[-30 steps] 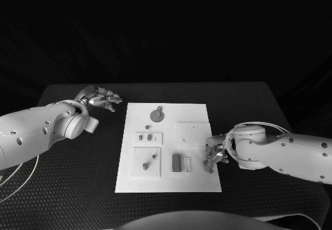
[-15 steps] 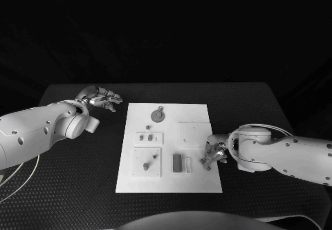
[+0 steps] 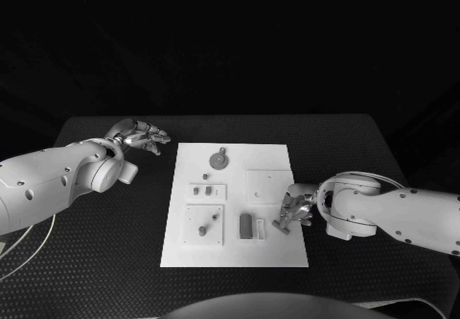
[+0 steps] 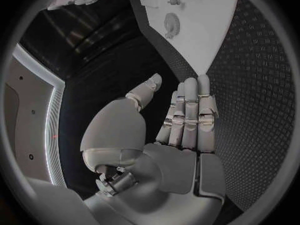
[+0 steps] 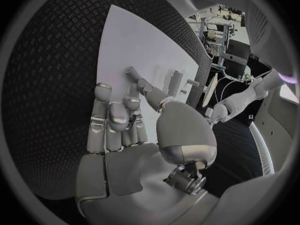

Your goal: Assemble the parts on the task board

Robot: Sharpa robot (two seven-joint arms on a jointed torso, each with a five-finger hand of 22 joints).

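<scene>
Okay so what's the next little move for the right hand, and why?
Probably ease the right hand toward the upright bar-shaped part beside it. The hand sits at the task board's right edge pinching a small part between thumb and finger, while the left hand hangs open off the board.

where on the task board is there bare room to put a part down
On the task board, free patches: the far right corner beside the round part, and the near strip below the long part. Crowded: the left column of small plates, and the right edge where the right hand rests.
</scene>
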